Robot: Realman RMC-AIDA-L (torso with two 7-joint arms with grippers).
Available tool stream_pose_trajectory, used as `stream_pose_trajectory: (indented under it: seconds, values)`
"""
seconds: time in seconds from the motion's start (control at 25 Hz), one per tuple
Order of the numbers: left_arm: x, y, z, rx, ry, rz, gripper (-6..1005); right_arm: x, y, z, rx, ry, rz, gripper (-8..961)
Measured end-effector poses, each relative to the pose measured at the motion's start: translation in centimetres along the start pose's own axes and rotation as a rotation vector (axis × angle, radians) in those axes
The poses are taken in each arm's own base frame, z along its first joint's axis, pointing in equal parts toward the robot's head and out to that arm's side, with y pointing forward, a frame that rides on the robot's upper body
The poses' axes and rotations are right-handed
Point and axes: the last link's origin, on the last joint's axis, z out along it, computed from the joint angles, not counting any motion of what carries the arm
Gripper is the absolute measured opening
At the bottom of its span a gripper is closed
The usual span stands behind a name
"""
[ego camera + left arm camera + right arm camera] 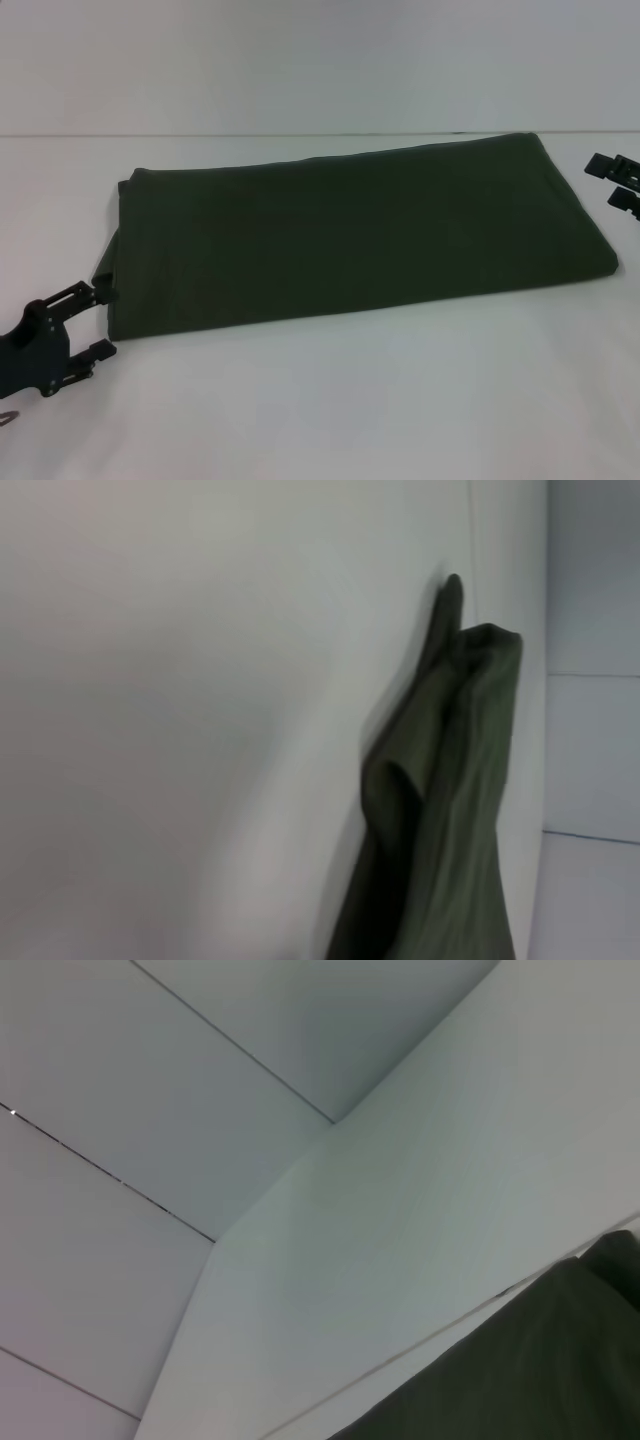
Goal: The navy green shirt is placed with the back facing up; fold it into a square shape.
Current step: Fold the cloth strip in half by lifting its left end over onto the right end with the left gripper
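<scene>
The navy green shirt (350, 235) lies flat on the white table (330, 410), folded into a long rectangle with plain fabric up. My left gripper (100, 321) is open at the shirt's near left corner, its upper finger close against the cloth edge, with nothing between its fingers. My right gripper (607, 181) stands open just off the shirt's far right corner, apart from the fabric. The left wrist view shows the shirt's (460, 780) bunched layered end. In the right wrist view a dark corner of the shirt (520, 1370) fills the lower part.
The white table's back edge (300, 133) runs just behind the shirt, with a pale wall beyond. Bare tabletop stretches in front of the shirt toward me.
</scene>
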Motion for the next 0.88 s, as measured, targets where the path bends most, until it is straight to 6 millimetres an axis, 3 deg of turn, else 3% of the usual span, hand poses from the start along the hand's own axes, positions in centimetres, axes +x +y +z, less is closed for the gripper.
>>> stream_pose_trajectory:
  seconds: [0.88]
  values:
    - [0.1, -0.2, 1.2, 0.034, 0.009, -0.012, 813, -0.2, -0.1, -0.2, -0.003, -0.020, 0.013, 918]
